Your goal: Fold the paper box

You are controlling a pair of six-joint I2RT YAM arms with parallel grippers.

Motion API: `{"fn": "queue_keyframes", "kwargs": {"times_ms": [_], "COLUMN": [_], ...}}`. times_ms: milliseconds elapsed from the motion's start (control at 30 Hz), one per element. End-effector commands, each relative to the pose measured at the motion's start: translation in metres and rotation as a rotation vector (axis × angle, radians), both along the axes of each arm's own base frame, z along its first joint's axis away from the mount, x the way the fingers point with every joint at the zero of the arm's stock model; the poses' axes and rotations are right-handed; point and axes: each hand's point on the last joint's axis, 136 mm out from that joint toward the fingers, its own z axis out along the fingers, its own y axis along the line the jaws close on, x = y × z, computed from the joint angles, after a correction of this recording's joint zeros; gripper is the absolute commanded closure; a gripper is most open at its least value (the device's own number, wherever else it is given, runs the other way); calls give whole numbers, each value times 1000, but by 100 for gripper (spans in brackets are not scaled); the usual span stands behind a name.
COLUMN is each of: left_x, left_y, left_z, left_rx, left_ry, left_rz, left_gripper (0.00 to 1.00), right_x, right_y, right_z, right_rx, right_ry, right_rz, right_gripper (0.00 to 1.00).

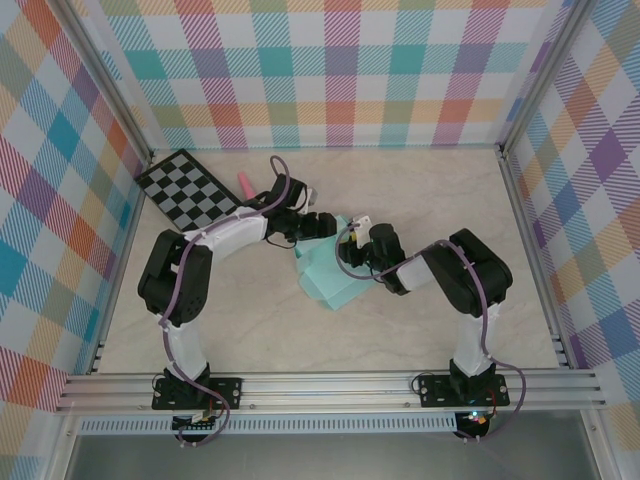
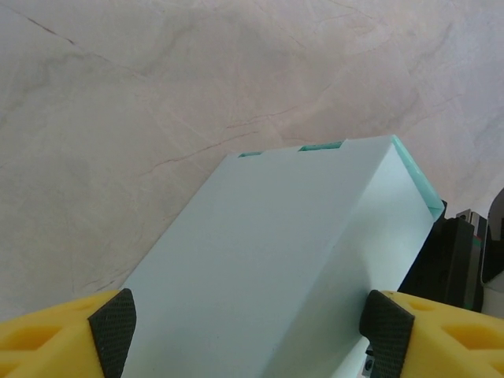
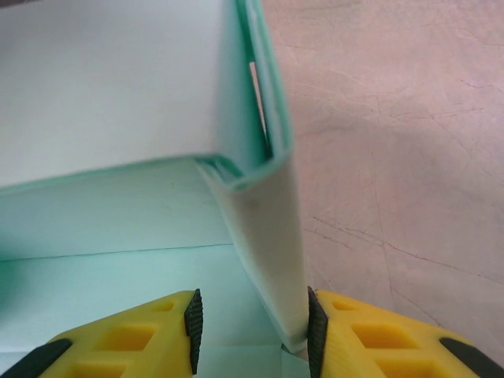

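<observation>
Paper box (image 1: 325,278) at centre of table (image 1: 430,200); right gripper (image 3: 253,327), released, straddles its upright wall; left gripper (image 2: 250,324) spans its body, grip indeterminate.

Paper box (image 1: 326,276) at centre of table (image 1: 450,200)
Left gripper (image 2: 250,327) at its upper left, right gripper (image 3: 252,331) at its upper right; checkerboard (image 1: 188,188) farther upper left.

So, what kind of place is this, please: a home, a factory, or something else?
Probably a robot test cell in a laboratory, not a home: a marble-look table is enclosed by an aluminium frame, and plaid-printed walls stand on three sides.
</observation>
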Motion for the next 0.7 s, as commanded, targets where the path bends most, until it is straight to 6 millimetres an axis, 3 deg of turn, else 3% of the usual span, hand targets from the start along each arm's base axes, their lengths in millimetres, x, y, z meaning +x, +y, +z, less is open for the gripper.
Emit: {"fn": "queue_keyframes", "kwargs": {"times_ms": [0, 133, 267, 367, 667], "left_x": [-16, -14, -12, -11, -20], "left_y": [7, 9, 13, 15, 3], "left_z": [-35, -38, -41, -41, -39], "left_rx": [52, 55, 64, 68, -19], "left_ry": [107, 120, 125, 125, 158], "left_rz": [-31, -29, -29, -36, -96], "left_gripper": [22, 23, 23, 24, 27], "right_x": [-6, -14, -24, -29, -22], "right_y": [22, 12, 0, -3, -23], "right_z": [17, 22, 40, 38, 28], "right_rx": [44, -9, -22, 5, 20], "right_ry": [-30, -59, -126, -122, -155], "right_rz": [58, 61, 110, 155, 21], "right_gripper": [58, 55, 50, 46, 46]}}
